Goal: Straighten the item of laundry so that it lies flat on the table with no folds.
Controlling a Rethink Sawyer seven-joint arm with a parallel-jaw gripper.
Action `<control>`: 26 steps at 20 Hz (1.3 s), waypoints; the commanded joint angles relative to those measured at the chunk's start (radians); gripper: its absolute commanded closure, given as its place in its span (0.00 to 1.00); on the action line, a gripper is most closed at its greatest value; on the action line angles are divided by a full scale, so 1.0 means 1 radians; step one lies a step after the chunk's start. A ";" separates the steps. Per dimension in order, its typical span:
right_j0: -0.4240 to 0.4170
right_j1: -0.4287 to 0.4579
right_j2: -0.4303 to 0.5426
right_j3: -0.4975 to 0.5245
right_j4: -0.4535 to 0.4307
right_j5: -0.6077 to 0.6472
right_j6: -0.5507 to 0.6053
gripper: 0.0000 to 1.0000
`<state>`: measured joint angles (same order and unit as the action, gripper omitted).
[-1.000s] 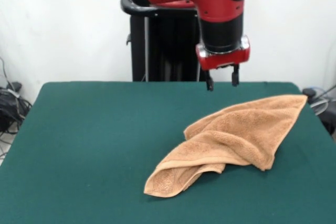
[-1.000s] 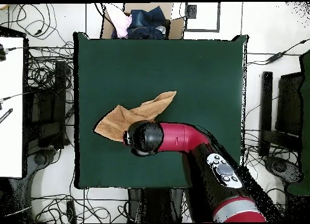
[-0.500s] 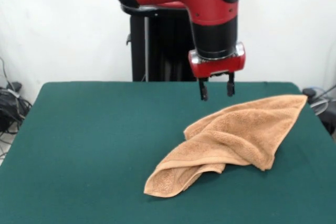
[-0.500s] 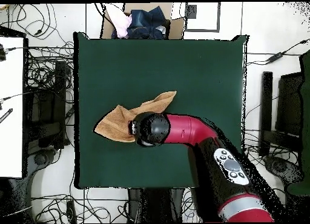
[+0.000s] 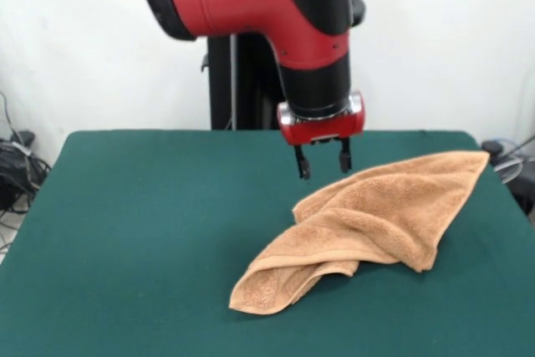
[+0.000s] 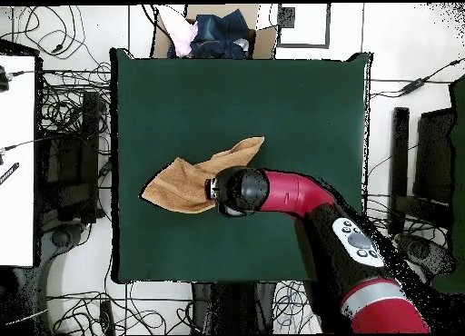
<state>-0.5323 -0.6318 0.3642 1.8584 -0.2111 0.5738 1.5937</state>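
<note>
The claw (image 5: 322, 161) hangs with its two fingers spread and empty, just above the upper left edge of the tan terry hand towel (image 5: 376, 219), not touching it. The towel lies crumpled in the lower right of the front view on the green worktop (image 5: 150, 223), one corner stretched to the right, the other end folded under itself at the lower centre. To do this step well, I would lower onto a single outer layer near an edge, pinch only that, and draw outward. Count: one towel, one claw, one worktop
</note>
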 commanded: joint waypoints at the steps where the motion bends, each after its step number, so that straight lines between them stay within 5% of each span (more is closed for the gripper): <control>1: -0.001 0.092 0.026 0.019 -0.071 -0.130 0.040 0.00; 9: 0.008 0.054 0.018 0.102 -0.058 -0.210 0.107 0.00; 26: 0.030 0.124 -0.002 0.060 -0.061 -0.243 0.104 0.00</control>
<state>-0.5316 -0.5551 0.3641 1.9070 -0.2314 0.4102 1.5937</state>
